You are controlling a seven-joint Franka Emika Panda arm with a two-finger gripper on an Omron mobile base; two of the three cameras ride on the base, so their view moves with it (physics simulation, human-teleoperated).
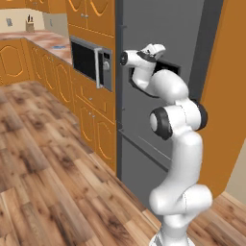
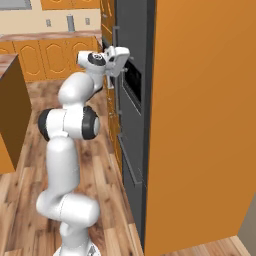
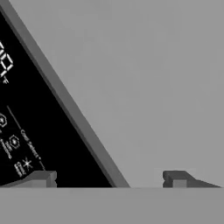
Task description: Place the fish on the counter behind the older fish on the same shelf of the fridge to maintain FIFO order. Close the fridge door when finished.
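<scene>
The claw [image 3: 109, 179] was held released against the shut fridge door [image 1: 144, 144]; its protruding bar handle should be squarely engaged.

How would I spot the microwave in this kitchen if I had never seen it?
Find the tall dark grey fridge with its door shut. Just left of it, set into the orange cabinets, sits the microwave. It alone has a black window, a silver frame and a silver vertical handle.

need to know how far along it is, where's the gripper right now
The gripper is up against the closed fridge door, jaws open, by the black display panel, right of the microwave in the left base view.
</scene>
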